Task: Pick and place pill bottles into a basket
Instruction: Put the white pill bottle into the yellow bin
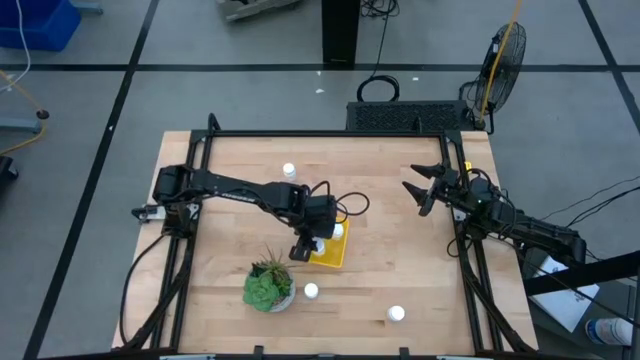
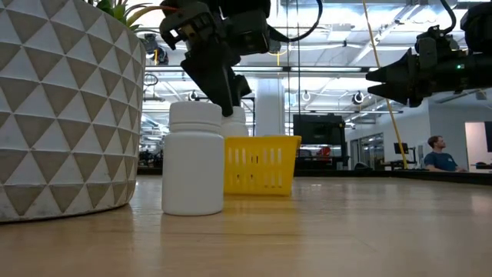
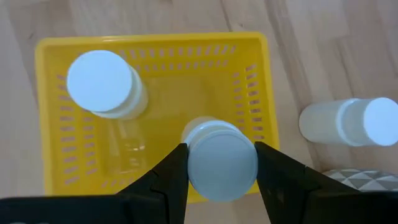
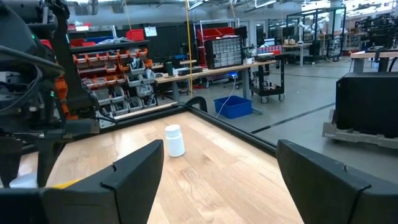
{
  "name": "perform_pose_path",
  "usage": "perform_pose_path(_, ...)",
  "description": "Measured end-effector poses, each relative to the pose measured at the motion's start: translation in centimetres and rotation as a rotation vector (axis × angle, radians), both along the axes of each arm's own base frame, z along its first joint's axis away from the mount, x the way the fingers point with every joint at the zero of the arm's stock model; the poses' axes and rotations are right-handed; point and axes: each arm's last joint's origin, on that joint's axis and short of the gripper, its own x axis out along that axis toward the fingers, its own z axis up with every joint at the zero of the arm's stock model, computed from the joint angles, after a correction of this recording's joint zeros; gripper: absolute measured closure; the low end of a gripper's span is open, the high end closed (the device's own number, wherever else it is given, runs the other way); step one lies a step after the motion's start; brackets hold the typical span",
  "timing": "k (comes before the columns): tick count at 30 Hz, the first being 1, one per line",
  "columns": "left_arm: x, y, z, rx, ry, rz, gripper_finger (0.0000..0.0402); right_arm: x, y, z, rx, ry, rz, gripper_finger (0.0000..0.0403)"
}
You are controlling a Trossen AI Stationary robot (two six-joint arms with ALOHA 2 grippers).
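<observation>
High view: left hand (image 1: 318,238) over the basket (image 1: 331,252) mid-counter; right hand (image 1: 424,187) idle, spread, near the right edge.
Left wrist view: fingers clamp a pill bottle (image 3: 221,161) above the basket; another bottle (image 3: 102,83) already inside.
Next: lower, release.

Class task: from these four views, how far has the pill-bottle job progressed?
Done: one bottle in the basket, standing in the yellow basket. In hand: the left tool grips a held bottle above the basket. Left: three bottles on the table. The right tool waits open near the table's right edge.
</observation>
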Motion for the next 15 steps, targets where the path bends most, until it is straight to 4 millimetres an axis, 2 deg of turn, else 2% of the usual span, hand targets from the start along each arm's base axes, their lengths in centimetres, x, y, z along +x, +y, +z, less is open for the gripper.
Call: perform_pose_path(15,0.3,0.0,-1.5,-0.001,0.058,0.001,0.0240,0.0,0.0,0.0,0.001,0.002,-0.001,0.0101)
